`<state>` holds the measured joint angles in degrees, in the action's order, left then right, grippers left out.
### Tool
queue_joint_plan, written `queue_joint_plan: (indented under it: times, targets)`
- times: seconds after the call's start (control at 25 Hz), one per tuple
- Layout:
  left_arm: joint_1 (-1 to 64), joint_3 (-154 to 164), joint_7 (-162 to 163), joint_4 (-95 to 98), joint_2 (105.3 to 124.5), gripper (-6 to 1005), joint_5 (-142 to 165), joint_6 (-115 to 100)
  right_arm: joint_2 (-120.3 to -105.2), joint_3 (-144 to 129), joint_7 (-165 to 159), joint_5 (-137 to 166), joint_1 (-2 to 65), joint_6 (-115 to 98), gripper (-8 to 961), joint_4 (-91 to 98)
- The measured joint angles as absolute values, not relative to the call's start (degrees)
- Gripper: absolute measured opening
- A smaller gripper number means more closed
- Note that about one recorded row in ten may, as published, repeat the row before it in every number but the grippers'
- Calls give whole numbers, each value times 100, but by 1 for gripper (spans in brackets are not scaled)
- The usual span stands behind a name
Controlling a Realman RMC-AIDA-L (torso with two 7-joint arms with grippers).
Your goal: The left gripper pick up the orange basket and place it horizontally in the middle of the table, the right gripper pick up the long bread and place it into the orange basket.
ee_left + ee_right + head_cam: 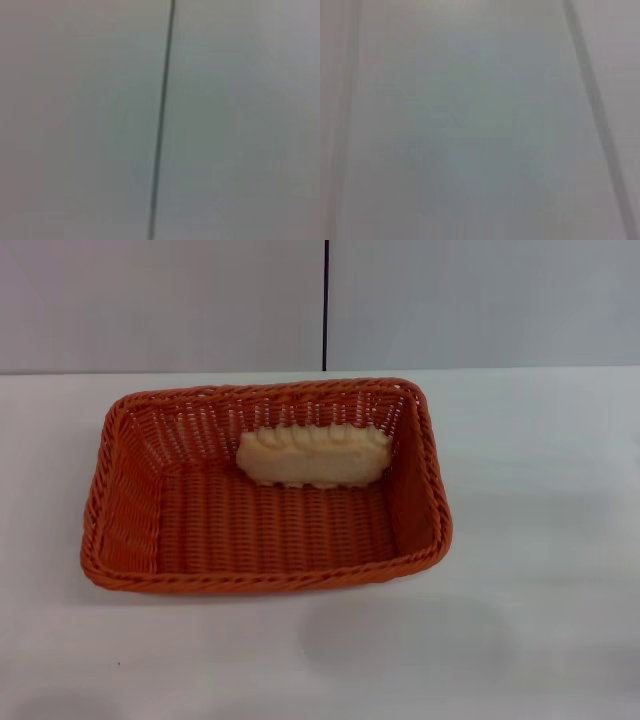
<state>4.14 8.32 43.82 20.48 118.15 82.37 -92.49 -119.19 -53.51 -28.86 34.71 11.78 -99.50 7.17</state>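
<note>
On my white desk [540, 540], the woven orange basket [120, 530] holds the ridged tan bread loaf [314, 455] (leaning on its far wall); neither of my tools shows, so I cannot tell their state.

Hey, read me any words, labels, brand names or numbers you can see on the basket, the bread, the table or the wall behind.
None: no text shows anywhere.
The orange basket is plain weave, the long bread inside it is bare, and the table is unmarked.
The wall carries only a dark vertical seam.
</note>
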Motion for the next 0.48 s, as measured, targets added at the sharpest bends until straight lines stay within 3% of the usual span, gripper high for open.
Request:
queue_joint_plan:
  times: [0.48]
  targets:
    - [482, -59, 2477, 702, 11828, 653, 8237, -9326, -11936, -4989, -1840, 2979, 1671, -9454, 571, -99]
